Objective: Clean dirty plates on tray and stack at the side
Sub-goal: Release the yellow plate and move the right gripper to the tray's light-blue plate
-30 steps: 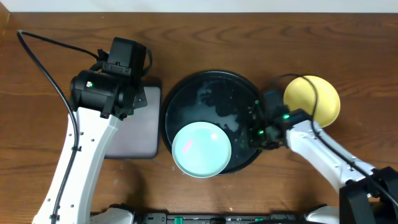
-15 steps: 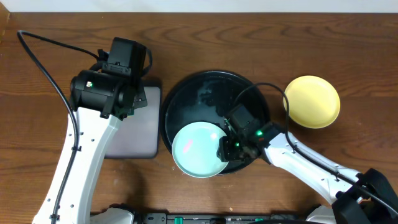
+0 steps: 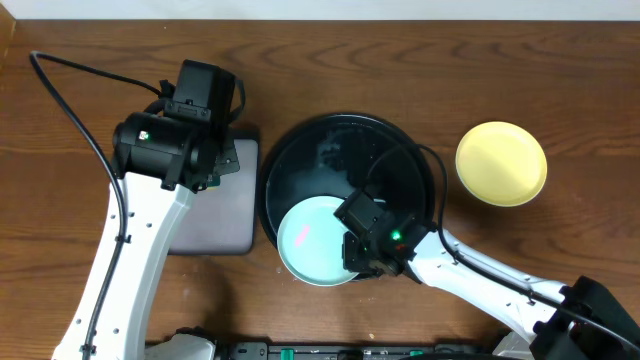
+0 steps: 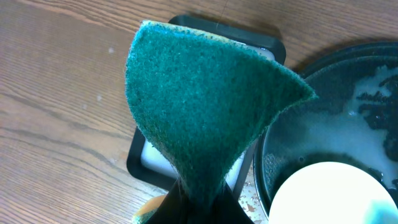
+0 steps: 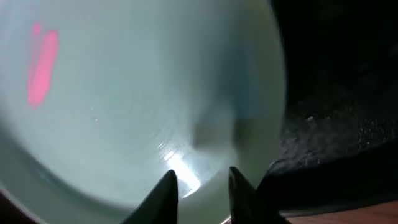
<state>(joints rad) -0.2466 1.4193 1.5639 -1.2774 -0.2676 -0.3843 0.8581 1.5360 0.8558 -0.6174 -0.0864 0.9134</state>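
Tray: the round black tray (image 3: 340,150) sits mid-desk, its floor wet and streaked with pale film.
Mint plate: a mint plate (image 3: 305,245) lies in the tray's near-left part, its front edge reaching over the tray's rim.
Smear: a pink smear (image 5: 41,62) marks the plate's inner surface, on the side away from the right hand.
Yellow plate: a pale yellow plate (image 3: 501,163) rests on the wooden desk (image 3: 450,60) to the right of the tray, apart from it, and looks clean from above.
Right hand: the right hand (image 5: 202,190) hangs low over the mint plate's right side, near its rim. Its fingers (image 5: 166,190) stand a narrow gap apart, with the plate's surface showing between them. Whether they touch the plate cannot be told.
Left hand: the left hand (image 4: 198,204) is clamped on the lower corner of a green sponge (image 4: 205,106), which fans upward from the grip. It is held above the small tray, left of the round one.
Small tray: a rectangular black-rimmed tray (image 4: 146,158) lies just beside the round tray's left edge, partly hidden under the left arm in the overhead view.
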